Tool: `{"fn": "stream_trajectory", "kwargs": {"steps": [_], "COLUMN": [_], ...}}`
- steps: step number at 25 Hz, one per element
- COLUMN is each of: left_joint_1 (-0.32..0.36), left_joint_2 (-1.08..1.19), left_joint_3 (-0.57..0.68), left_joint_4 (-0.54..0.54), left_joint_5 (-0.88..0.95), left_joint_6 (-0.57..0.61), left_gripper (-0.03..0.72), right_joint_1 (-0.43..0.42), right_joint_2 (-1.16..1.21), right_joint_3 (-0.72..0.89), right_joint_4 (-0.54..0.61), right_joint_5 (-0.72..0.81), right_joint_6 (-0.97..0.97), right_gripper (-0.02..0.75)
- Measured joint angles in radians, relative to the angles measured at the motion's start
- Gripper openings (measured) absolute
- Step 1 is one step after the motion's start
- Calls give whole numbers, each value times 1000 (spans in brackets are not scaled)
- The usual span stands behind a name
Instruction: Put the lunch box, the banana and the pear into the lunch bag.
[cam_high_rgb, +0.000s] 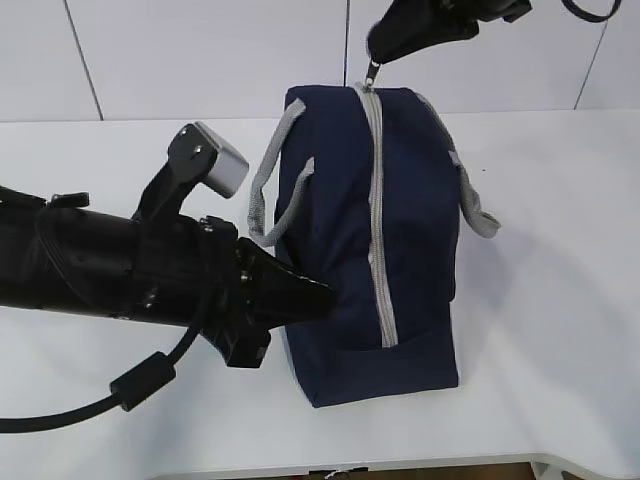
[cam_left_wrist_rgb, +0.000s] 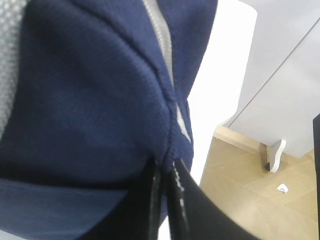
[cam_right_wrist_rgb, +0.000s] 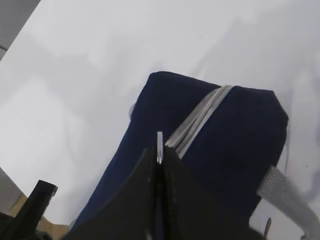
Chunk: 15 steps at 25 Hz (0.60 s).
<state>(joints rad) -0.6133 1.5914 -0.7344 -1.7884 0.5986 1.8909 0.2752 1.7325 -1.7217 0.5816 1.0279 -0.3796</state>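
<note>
The navy lunch bag (cam_high_rgb: 400, 230) stands on the white table with its grey zipper (cam_high_rgb: 377, 210) closed along the top. My left gripper (cam_high_rgb: 325, 298) is shut, pinching the bag's fabric at its near left side; the wrist view shows the navy cloth (cam_left_wrist_rgb: 100, 100) caught between the jaws (cam_left_wrist_rgb: 167, 172). My right gripper (cam_high_rgb: 372, 62) is shut on the metal zipper pull (cam_right_wrist_rgb: 159, 146) at the bag's far end. The lunch box, the banana and the pear are out of view.
Grey webbing handles (cam_high_rgb: 268, 190) hang on both sides of the bag. The white table (cam_high_rgb: 540, 330) runs to a front edge near the bottom, with wooden floor (cam_left_wrist_rgb: 260, 190) beyond it. A white wall stands behind.
</note>
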Motion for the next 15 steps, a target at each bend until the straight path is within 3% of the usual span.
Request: {"fn": "stream_trajectory", "kwargs": {"steps": [15], "left_joint_1": [0], "left_joint_2": [0], "left_joint_3": [0], "left_joint_4": [3], "left_joint_5": [0], "left_joint_6": [0], "left_gripper": [-15], "right_joint_1": [-19], "right_joint_2": [155], "right_joint_3": [-187], "right_joint_4": [-47], "right_joint_5": [10], "right_joint_6": [20], "right_gripper": [18]}}
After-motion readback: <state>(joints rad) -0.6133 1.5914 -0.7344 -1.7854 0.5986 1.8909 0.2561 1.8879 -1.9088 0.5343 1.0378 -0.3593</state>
